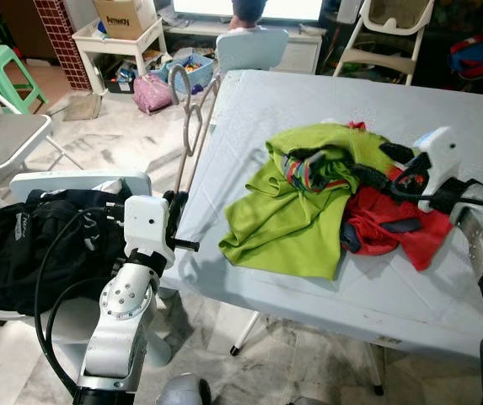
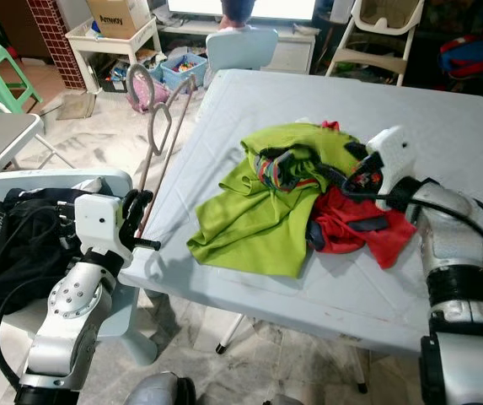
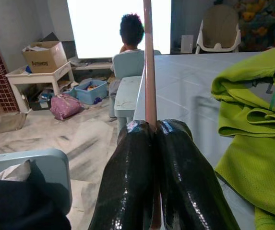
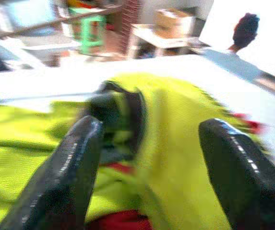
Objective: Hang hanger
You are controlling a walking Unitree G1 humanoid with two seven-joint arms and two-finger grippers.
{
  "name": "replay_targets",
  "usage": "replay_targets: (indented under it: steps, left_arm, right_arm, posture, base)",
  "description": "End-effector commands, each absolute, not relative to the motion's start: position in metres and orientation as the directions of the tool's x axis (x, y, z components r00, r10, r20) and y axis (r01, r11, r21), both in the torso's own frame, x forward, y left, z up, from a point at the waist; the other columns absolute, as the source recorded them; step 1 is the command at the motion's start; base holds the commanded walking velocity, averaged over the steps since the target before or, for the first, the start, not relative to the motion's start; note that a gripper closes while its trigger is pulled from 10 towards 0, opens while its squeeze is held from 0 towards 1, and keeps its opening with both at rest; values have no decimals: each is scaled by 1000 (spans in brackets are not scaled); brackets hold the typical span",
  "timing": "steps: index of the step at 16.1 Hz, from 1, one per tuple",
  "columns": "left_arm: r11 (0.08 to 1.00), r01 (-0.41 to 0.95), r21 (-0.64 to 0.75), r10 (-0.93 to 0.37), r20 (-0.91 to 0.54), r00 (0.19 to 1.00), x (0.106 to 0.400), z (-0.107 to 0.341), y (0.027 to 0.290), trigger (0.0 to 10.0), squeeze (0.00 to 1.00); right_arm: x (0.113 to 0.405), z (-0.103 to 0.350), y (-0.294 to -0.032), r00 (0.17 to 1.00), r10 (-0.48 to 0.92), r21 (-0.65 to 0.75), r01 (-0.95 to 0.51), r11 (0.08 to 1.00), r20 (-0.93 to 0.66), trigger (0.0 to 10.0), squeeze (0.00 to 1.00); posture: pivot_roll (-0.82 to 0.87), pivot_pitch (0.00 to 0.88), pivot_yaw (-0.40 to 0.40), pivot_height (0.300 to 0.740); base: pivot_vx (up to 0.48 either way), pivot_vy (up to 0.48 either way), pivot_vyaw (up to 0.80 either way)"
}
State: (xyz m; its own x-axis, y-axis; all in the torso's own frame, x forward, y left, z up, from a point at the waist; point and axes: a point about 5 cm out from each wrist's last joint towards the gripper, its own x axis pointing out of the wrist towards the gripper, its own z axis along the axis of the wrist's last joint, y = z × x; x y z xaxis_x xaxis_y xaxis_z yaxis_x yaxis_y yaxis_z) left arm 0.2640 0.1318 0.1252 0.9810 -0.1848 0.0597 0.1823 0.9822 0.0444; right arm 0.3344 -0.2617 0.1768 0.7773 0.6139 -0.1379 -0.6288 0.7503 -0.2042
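My left gripper [image 1: 176, 221] is shut on the lower end of a thin pinkish wire hanger [image 1: 197, 126] at the table's near left corner. In the left wrist view both fingers [image 3: 127, 172] press together around the rod [image 3: 149, 72]. The hanger rises along the table's left edge, with its hook [image 1: 179, 83] at the far end. My right gripper [image 1: 390, 167] is open, low over a pile of clothes: a lime green shirt [image 1: 287, 215], a red garment [image 1: 393, 226] and a striped piece [image 1: 308, 169]. The right wrist view shows the green shirt [image 4: 175, 110] between the spread fingers [image 4: 65, 167].
The pale grey table [image 1: 308, 101] fills the middle. A chair with a heap of black clothes [image 1: 22, 245] stands to my left. A small blue chair [image 1: 249, 46] and a seated person [image 1: 248, 10] are at the far end. A green stool [image 1: 1, 63], a box [image 1: 123, 17] and a high chair [image 1: 393, 34] stand beyond.
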Motion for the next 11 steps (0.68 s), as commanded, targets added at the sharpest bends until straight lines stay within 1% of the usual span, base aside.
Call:
replay_targets:
  steps: [1,3,4,5,7,8,9,11]
  left_arm:
    - [983,179,51,-181,55,982,263,125,133,10000,0]
    - [982,183,49,-185,56,981,262,125,132,10000,0]
    - [981,186,47,-189,56,980,263,125,131,10000,0]
    - [981,187,48,-190,57,980,264,125,131,10000,0]
    - [980,191,50,-194,60,979,265,126,131,10000,0]
    - [980,191,52,-194,62,979,265,126,132,10000,0]
    - [980,190,53,-193,62,979,264,126,132,10000,0]
    - [981,189,54,-192,61,980,264,126,132,10000,0]
  right_arm:
    - [323,171,-259,703,687,-131,-710,692,-182,10000,1000]
    - [307,159,-254,604,763,-11,-786,619,-233,10000,1000]
    - [291,147,-249,509,809,67,-833,549,-293,10000,1000]
    - [282,135,-245,442,830,107,-858,502,-340,10000,1000]
    - [274,124,-234,381,858,174,-873,457,-343,10000,1000]
    - [269,118,-219,318,892,234,-886,400,-322,10000,1000]
    - [267,116,-211,290,904,256,-891,375,-314,10000,1000]
    - [267,112,-195,265,925,296,-892,343,-273,10000,1000]
  posture:
    - [40,13,36,740]
    - [36,10,37,740]
    - [36,10,37,740]
    - [34,6,37,740]
    - [36,5,39,740]
    - [36,5,39,740]
    - [49,0,37,740]
    - [49,0,37,740]
  base:
    - [0,0,0]
    - [0,0,0]
    - [0,0,0]
    - [0,0,0]
    - [0,0,0]
    - [0,0,0]
    - [0,0,0]
    - [0,0,0]
